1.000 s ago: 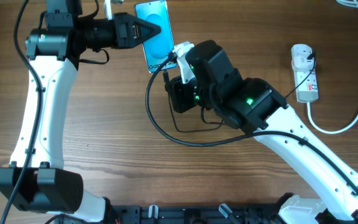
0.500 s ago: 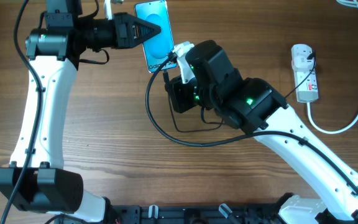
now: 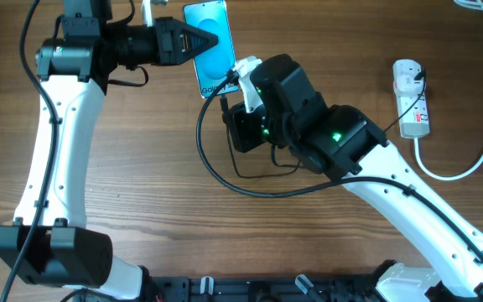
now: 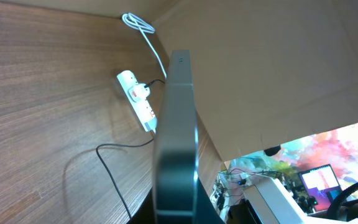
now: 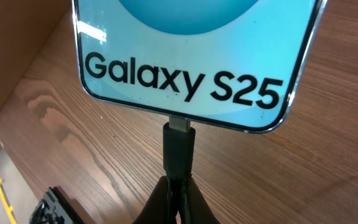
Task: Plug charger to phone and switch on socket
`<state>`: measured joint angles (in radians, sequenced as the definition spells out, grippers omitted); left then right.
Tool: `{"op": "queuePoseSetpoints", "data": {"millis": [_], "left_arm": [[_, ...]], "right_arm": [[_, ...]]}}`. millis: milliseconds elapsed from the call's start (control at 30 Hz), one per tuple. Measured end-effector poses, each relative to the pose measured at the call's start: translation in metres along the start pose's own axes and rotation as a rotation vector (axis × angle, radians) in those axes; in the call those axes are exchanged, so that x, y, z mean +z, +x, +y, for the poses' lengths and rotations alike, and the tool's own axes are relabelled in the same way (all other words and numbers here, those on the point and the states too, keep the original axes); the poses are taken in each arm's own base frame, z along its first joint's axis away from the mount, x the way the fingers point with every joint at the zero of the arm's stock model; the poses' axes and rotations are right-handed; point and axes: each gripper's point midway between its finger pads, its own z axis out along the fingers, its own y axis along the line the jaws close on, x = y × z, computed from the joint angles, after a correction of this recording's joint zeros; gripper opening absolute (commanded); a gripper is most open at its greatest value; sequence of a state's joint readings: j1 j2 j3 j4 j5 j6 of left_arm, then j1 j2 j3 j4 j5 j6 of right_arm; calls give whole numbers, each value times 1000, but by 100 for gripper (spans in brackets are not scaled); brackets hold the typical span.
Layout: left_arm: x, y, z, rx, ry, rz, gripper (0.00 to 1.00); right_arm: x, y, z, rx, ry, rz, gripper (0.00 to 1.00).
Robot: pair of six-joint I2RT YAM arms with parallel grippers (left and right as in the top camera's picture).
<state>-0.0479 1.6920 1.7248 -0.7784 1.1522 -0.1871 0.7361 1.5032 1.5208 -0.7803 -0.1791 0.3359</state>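
The phone (image 3: 208,46) has a lit cyan screen reading "Galaxy S25" (image 5: 191,50). My left gripper (image 3: 193,40) is shut on it and holds it screen up above the table; its dark edge runs up the middle of the left wrist view (image 4: 176,137). My right gripper (image 5: 180,186) is shut on the charger's black plug tip (image 5: 178,149), whose end meets the phone's lower edge at the port. The thin black charger cable (image 3: 225,180) loops over the table. The white socket (image 3: 412,99) lies at the right, apart from both grippers, and also shows in the left wrist view (image 4: 138,99).
A thick white cord (image 3: 464,172) curves from the socket toward the right table edge. A black rail (image 3: 250,289) runs along the front edge. The right arm's body (image 3: 309,126) covers the table's middle.
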Motion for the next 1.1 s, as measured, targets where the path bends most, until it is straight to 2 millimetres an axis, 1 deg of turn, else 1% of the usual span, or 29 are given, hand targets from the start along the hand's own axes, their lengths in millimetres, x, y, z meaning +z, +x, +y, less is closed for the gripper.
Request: {"op": "queuePoseSetpoints", "data": {"millis": [1100], "left_arm": [[0, -2, 0, 15, 1, -5, 4]], "right_arm": [[0, -2, 1, -1, -2, -7, 4]]}}
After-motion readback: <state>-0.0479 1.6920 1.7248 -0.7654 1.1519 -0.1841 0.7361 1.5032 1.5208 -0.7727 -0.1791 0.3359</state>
